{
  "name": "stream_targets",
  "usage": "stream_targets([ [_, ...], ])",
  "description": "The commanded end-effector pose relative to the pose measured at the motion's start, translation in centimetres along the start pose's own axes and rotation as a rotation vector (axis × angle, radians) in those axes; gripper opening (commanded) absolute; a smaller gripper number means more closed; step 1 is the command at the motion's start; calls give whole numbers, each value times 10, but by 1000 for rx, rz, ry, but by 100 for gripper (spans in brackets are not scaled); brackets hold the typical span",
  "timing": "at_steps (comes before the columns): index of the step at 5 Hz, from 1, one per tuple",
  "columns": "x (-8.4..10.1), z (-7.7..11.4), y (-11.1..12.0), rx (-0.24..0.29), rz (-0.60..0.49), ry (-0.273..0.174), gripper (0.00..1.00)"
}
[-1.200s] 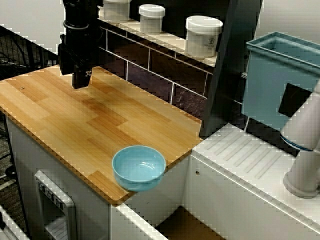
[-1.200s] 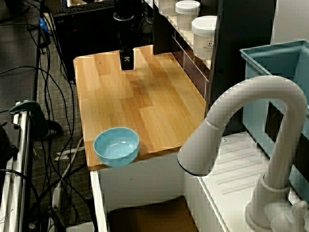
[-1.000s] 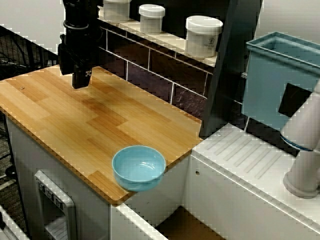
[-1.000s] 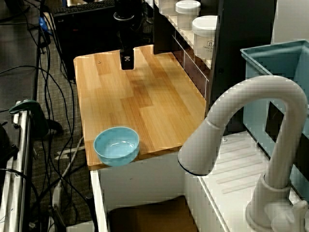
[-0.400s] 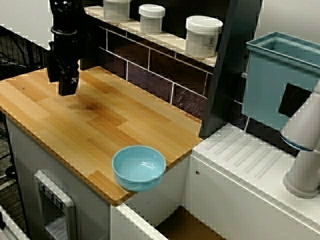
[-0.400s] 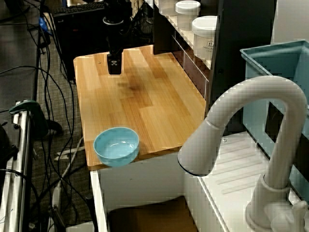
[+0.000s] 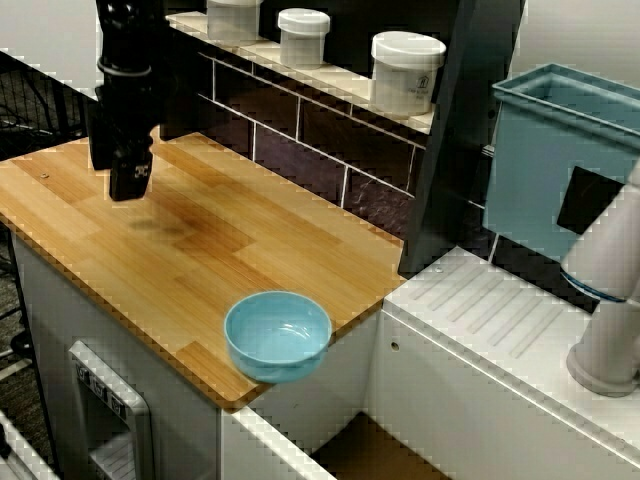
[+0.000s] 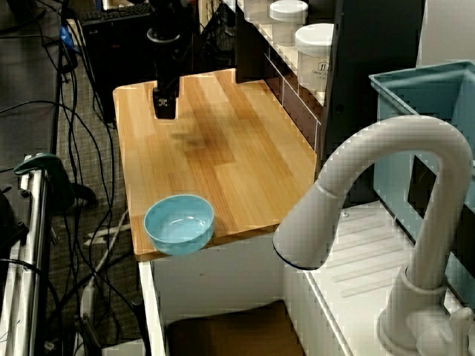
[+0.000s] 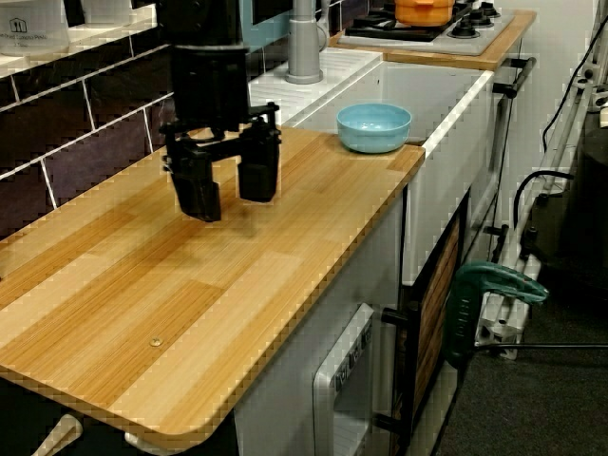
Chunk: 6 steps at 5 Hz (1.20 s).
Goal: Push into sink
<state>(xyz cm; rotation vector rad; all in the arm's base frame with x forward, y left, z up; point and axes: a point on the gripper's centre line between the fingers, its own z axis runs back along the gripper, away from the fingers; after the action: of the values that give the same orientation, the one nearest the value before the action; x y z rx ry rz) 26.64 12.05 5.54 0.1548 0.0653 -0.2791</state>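
Gripper (image 9: 223,193) hovering wide, empty, well apart from bowl (image 7: 278,334). Bowl's looking light, rigid, slick; nudging rim's 10 o'clock side toward sink (image 9: 446,90).

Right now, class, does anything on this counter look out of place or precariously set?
Yes: the bowl sits at the counter's corner, its rim overhanging the edge beside the sink. It is upright and empty. The gripper hangs open, far from it.
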Motion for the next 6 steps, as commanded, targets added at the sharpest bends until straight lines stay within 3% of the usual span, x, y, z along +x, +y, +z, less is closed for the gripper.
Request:
stream_targets([
  [1, -15, 16, -34, 86, -149, -87, 100],
  [3, -23, 24, -61, 81, -177, -41, 100],
  [4, -29, 25, -72, 72, -257, -62, 100],
  [5, -34, 25, -84, 27, -367, -73, 100],
  [6, -38, 22, -96, 44, -437, -98, 100],
])
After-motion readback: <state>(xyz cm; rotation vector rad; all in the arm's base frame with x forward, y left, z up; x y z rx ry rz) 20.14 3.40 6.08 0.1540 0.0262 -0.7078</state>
